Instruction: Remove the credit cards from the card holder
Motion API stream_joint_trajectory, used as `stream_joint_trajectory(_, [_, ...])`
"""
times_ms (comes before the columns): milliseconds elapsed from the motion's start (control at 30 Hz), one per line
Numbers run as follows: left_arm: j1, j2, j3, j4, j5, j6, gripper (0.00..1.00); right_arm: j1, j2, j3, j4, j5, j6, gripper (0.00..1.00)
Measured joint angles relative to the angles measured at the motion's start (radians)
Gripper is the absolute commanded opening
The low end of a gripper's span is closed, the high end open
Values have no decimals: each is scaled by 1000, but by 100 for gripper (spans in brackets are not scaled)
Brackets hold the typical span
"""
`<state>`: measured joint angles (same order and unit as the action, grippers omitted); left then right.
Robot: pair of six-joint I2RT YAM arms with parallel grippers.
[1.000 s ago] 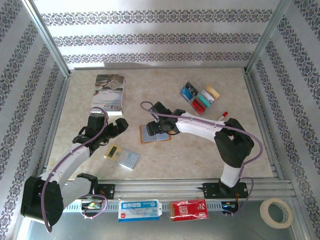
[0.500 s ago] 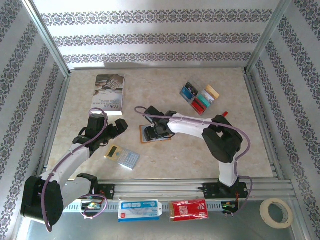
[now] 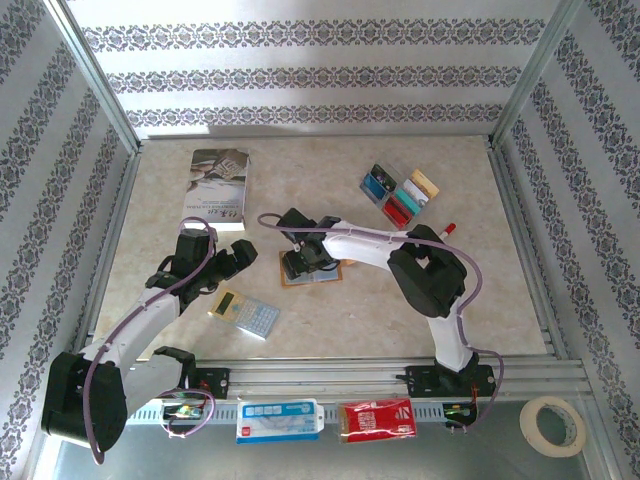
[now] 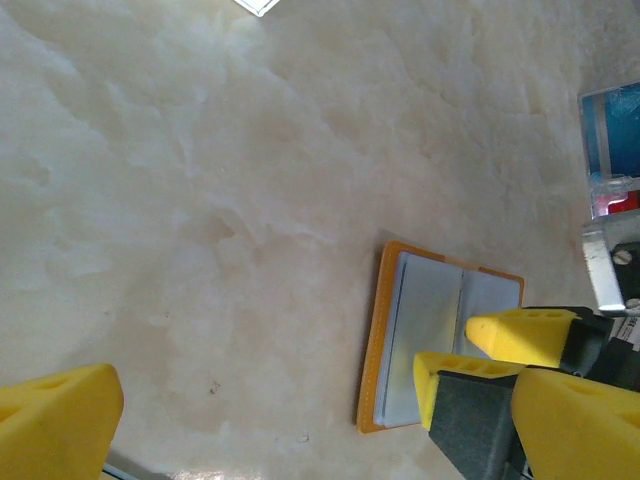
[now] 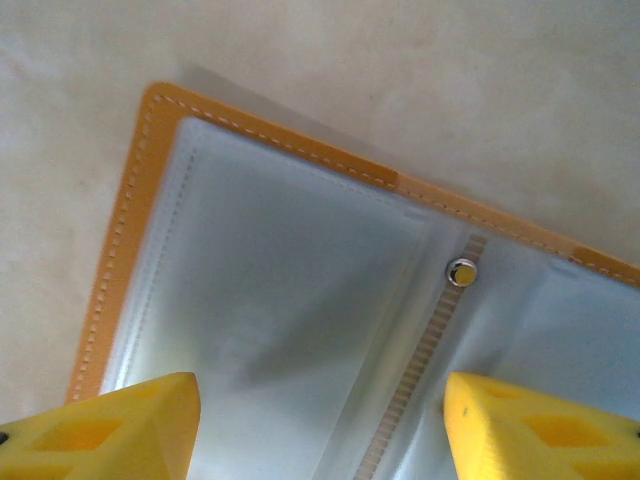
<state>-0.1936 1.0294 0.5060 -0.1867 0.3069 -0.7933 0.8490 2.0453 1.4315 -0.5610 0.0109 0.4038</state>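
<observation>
The card holder (image 4: 425,320) lies open at mid-table, beyond the calculator (image 3: 246,315) and our left gripper (image 3: 237,257), which is spread wide and empty. Our right gripper (image 5: 320,400) straddles it, jaws parted, gripping nothing. Farther off, the credit cards (image 3: 400,195) lie clustered. The pockets look bare, so we judge extraction done; next, lift clear.

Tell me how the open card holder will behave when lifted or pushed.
The card holder lies open and flat with a centre spine, so it will probably flop if lifted by one half. Thin and likely light, it should slide on the smooth table when pushed. Its glossy inside may be slippery.
</observation>
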Motion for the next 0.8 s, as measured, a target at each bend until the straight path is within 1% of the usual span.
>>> stream_joint_trajectory(367, [0,9,0,3,8,-4,100,0,11,8,-7,0,-23,64])
stream_joint_trajectory(633, [0,23,-5,22,27,-18,100,0,15,8,-1,-2,-37,59])
stream_joint_trajectory(800, [1,32,-6,41,55,-23,100,-13,16,5,4,-26,-36,56])
